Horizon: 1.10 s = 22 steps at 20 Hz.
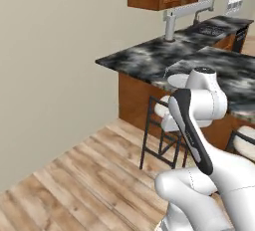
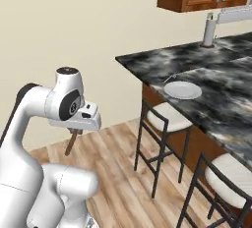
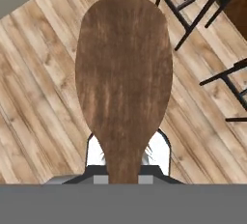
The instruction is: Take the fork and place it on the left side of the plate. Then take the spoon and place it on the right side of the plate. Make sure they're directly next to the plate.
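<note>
1. Jaws are closed on the spoon (image 3: 123, 83) in the hand view. Its big brown bowl sticks out in front, over the wood floor (image 3: 43, 97). Black stool legs (image 3: 193, 10) show at the top right.

2. From the right base view, the gripper (image 2: 75, 128) hangs low beside the robot, well apart from the worktop (image 2: 216, 82). The brown handle points down under it. The plate (image 2: 183, 90) sits near the worktop's front edge, with a thin grey thing, likely the fork (image 2: 171, 78), at its far left rim.

3. From the left base view, the plate (image 1: 177, 80) peeks out behind the arm.

4. I think the spoon step is under way — next, carry it up over the stools (image 2: 167, 119) and lay it right beside the plate. That side looks bare, but the edge is close.
</note>
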Motion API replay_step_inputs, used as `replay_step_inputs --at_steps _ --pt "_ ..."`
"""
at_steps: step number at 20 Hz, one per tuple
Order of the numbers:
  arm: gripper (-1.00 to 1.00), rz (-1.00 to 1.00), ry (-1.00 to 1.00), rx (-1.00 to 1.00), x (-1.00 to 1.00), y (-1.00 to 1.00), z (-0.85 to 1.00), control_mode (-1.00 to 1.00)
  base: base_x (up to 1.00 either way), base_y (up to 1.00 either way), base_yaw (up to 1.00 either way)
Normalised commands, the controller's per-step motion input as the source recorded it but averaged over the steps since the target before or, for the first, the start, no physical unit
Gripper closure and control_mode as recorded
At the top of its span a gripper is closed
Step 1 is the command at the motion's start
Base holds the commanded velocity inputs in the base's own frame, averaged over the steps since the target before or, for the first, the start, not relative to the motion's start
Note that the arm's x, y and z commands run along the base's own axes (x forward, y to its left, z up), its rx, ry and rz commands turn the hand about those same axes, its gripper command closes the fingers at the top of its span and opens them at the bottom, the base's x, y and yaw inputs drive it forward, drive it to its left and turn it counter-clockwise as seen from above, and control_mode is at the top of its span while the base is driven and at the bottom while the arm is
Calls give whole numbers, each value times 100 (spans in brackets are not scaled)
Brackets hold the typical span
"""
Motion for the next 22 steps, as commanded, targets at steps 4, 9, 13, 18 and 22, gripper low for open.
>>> replay_step_inputs --at_steps 4,9,13,18,22 --pt "100 0 0 0 0 0 0 100 38 0 -78" --pt "100 0 0 0 0 0 0 100 46 0 -75" --pt "100 0 0 0 0 0 0 100 84 4 -62" --pt "100 0 0 0 0 0 0 100 100 46 -25" --pt "100 0 0 0 0 0 0 100 100 68 -17"
